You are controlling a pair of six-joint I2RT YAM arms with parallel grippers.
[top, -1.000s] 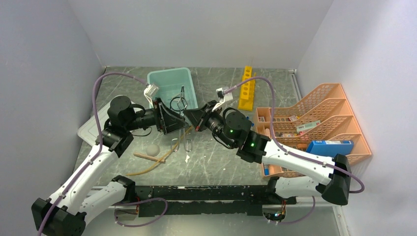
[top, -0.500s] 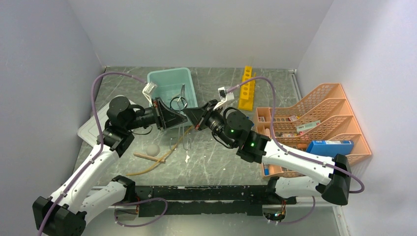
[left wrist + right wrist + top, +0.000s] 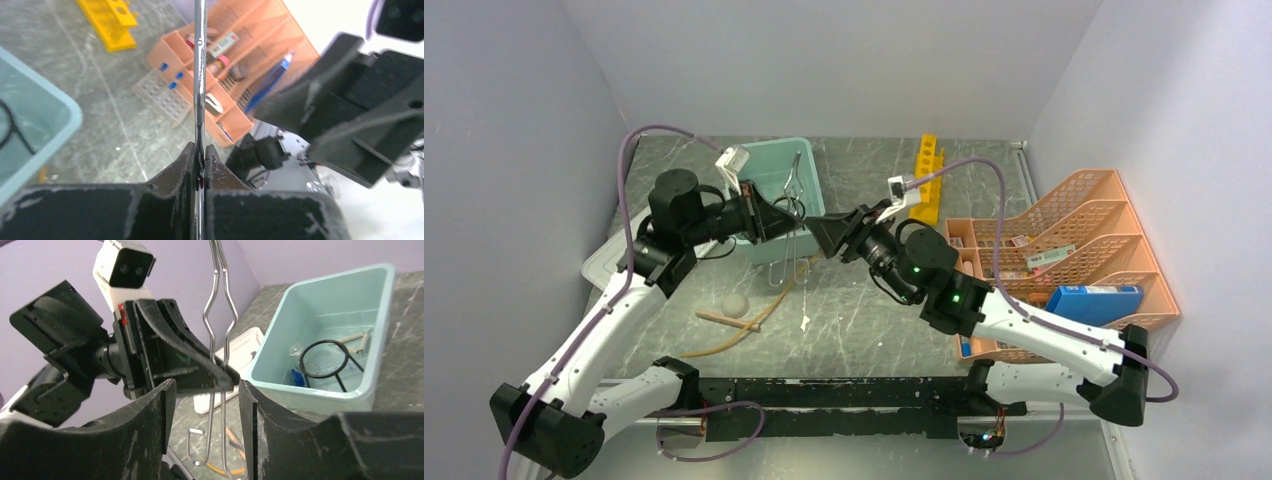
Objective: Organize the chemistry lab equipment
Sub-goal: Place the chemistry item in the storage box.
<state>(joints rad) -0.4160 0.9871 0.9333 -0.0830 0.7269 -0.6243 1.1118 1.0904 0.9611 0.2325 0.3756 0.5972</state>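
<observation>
Left wrist: left fingers [image 3: 182,167] clamped on silver wire clip [image 3: 199,75]; right fingers [image 3: 150,425] apart, near it.

wire clip [image 3: 199,75]: bare metal, smooth, bright shine | tub [image 3: 325,295]: pale teal plastic, smooth, soft gloss | rack [image 3: 107,20]: yellow plastic, smooth | desk organiser [image 3: 1074,215]: orange plastic mesh, matt | tabletop [image 3: 864,330]: grey veined stone look, dull sheen | left hand [image 3: 199,150], right hand [image 3: 205,390]: black plastic, matt, pale scuffed edges | hose [image 3: 724,343]: tan rubber, matt | stick [image 3: 724,319]: plain wood
</observation>
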